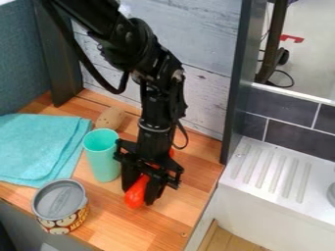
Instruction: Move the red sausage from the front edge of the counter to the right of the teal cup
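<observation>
Wooden counter (177, 215): turquoise cloth (39, 142) toward left edge, tool (138, 196) low between cup and right edge, green cup (103, 159) upright, can (60, 203) at front edge. Tool appears to pinch the orange-red object (134, 194), itself low at the counter. Judged: grasp made, no clear lift. Brown oval item (110, 118) near back edge, apart from the grasp.

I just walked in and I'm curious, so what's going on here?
A black robot gripper is down at an elongated orange-red item on the wooden counter; whether it grips it, I can't tell. A teal cup stands close by, with a can, a teal cloth and a brown item around it.
</observation>
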Controlling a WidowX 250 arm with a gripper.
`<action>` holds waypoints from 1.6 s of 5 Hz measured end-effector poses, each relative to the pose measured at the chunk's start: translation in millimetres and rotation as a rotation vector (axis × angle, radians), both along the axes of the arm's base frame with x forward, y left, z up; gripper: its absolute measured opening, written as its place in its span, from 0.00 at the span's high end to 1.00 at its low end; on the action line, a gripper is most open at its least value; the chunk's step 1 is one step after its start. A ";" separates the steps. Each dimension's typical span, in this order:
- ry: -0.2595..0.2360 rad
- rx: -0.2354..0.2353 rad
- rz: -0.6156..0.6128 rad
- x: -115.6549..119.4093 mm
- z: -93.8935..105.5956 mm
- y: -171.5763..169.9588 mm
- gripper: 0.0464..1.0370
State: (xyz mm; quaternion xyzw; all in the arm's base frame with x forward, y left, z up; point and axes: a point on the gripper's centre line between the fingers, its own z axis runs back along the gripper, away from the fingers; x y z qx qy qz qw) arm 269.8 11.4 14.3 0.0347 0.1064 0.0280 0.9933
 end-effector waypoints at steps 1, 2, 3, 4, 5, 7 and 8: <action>0.009 0.029 0.009 1.9 1.0 4.2 0.49; 0.018 0.050 0.013 2.9 0.3 7.2 0.49; 0.018 0.055 0.022 2.9 0.7 7.7 0.45; 0.035 0.045 0.012 1.9 -1.8 6.5 0.34; 0.036 0.037 0.022 1.6 -1.8 5.0 0.07; -0.012 0.050 0.044 -4.6 22.0 5.4 0.04; -0.072 0.065 0.069 -20.4 53.0 5.5 0.04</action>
